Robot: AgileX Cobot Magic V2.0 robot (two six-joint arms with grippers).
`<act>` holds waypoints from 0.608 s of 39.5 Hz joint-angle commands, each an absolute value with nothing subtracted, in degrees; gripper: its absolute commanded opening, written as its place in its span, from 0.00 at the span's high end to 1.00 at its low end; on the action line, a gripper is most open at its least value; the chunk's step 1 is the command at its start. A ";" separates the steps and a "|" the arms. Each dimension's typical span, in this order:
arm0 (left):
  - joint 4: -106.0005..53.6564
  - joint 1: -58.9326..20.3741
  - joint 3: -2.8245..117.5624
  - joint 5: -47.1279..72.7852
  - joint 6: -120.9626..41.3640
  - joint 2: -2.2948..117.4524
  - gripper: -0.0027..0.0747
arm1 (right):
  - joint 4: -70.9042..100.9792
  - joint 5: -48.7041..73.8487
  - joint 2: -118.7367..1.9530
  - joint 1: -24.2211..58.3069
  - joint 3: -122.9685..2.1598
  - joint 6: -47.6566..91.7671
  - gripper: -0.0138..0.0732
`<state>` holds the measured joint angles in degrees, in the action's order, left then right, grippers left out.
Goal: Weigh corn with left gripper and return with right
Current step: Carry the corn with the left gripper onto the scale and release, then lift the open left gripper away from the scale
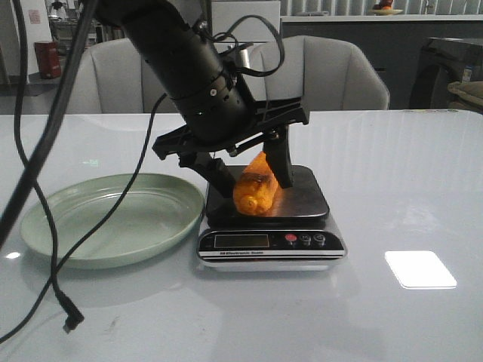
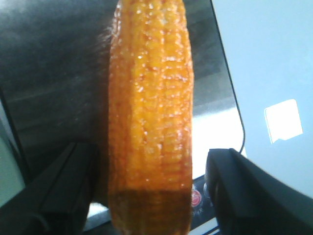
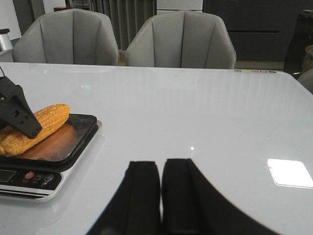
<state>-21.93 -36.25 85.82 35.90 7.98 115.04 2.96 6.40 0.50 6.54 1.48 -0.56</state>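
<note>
The orange-yellow corn (image 1: 255, 190) lies on the dark platform of the kitchen scale (image 1: 306, 200). My left gripper (image 1: 255, 185) reaches down over it, open, with one black finger on each side of the cob. In the left wrist view the corn (image 2: 151, 112) runs between the fingers (image 2: 230, 191), with a narrow gap on both sides. My left gripper (image 2: 149, 155) is not clamping it. My right gripper (image 3: 160, 169) is partly open and empty, low over the bare table to the right of the scale (image 3: 54, 147). The corn (image 3: 36, 125) also shows in the right wrist view.
A pale green plate (image 1: 106, 219) sits left of the scale. A loose black cable (image 1: 53, 279) hangs over the plate and the table's front left. Two grey chairs (image 1: 332, 72) stand behind the table. A bright light patch (image 1: 419, 269) lies on the table at the right.
</note>
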 commanded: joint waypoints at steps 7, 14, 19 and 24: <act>-20.23 -37.25 86.24 37.42 6.76 105.44 0.30 | 2.28 2.07 1.65 6.23 2.09 0.00 0.63; -17.35 -37.45 80.22 36.77 6.76 97.41 0.31 | 2.28 2.07 1.65 6.23 2.09 0.00 0.63; -14.83 -37.45 74.20 35.06 6.76 89.04 0.34 | 2.28 2.07 1.65 6.23 2.09 0.00 0.63; -12.08 -37.45 68.75 34.14 6.76 79.86 0.37 | 2.28 2.07 1.65 6.23 2.09 0.00 0.63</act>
<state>-13.34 -37.05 70.14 37.44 6.89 87.97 2.96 6.40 0.50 6.54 1.48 -0.56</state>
